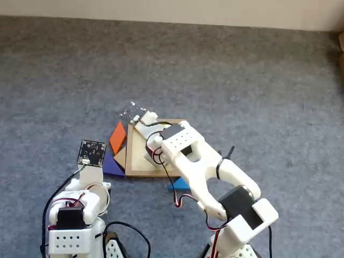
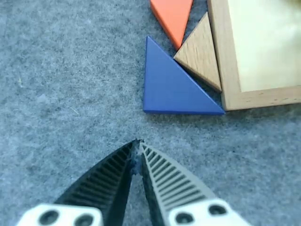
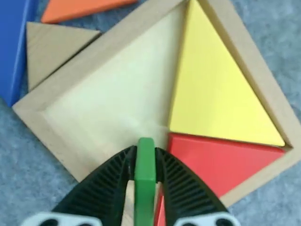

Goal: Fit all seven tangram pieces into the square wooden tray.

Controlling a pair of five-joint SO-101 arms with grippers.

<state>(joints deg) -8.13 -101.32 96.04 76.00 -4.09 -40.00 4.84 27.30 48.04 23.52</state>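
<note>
Your R gripper [image 3: 145, 160] clamps green piece [image 3: 145, 176] upright over tray [image 3: 47, 129], bare floor ahead. L gripper [image 2: 137, 157] clenched empty above carpet [image 2: 56, 70], near blue triangle [image 2: 169, 84].

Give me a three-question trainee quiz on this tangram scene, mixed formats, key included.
1. True or false: the left gripper is shut with nothing in it.
2. The right gripper holds which piece? A orange, B green, C yellow.
3. Name the two colours of the pieces already lying in the wooden tray.
Key: 1 true. 2 B, the green piece. 3 the yellow triangle and the red piece.
</note>
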